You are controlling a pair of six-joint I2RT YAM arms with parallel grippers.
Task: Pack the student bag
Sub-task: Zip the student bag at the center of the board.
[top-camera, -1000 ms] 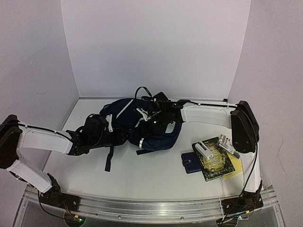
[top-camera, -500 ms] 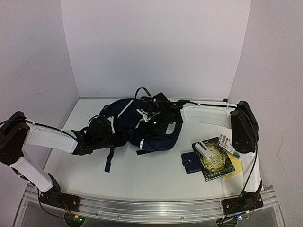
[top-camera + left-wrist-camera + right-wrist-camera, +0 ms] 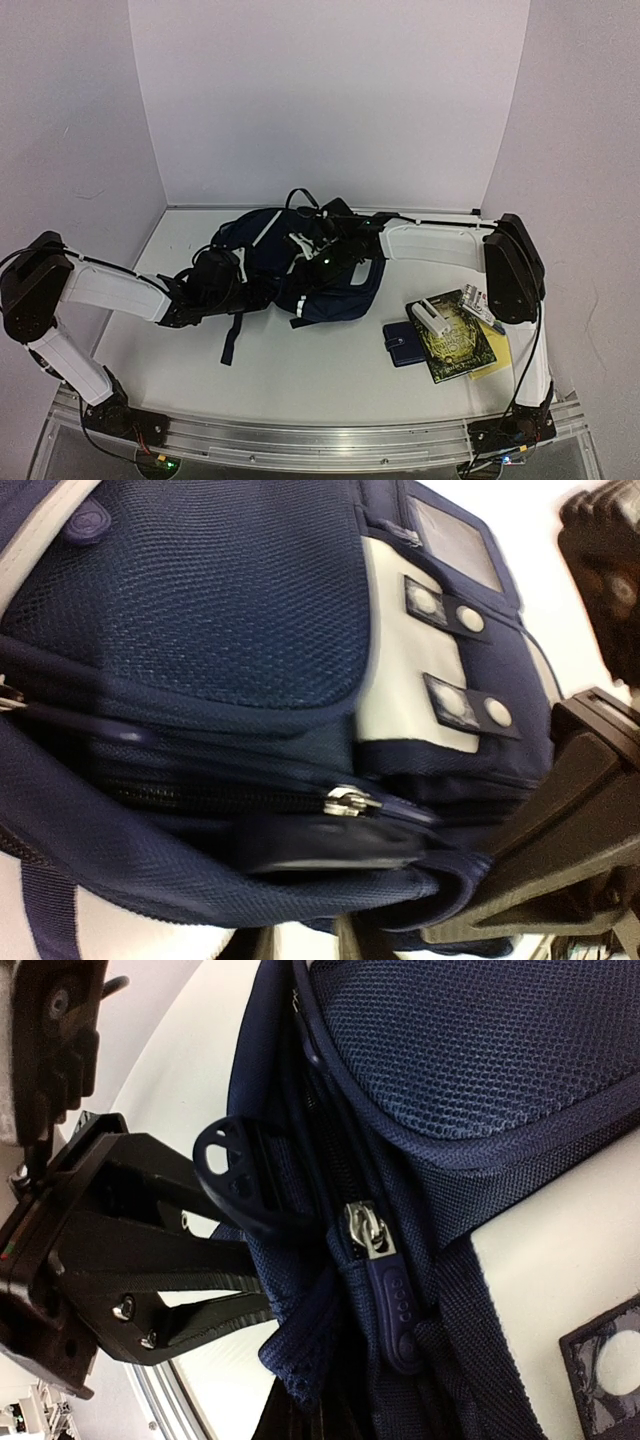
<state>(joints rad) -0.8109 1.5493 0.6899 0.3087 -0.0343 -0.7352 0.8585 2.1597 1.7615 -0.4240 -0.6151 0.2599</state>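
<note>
Student bag [image 3: 340, 292] lies mid-table [image 3: 300, 375]. Left end effector [image 3: 262, 1290] is clamped on a fabric fold beside the zipper pull [image 3: 366, 1230]. Right end effector [image 3: 322, 257]: opening cannot be determined. Risk: the fold slips, so the bag drags instead of unzipping.

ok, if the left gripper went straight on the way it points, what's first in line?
The backpack. The left gripper points right into its side, and in the right wrist view its fingertips look closed on fabric beside the zip pull, so no free travel.
</note>
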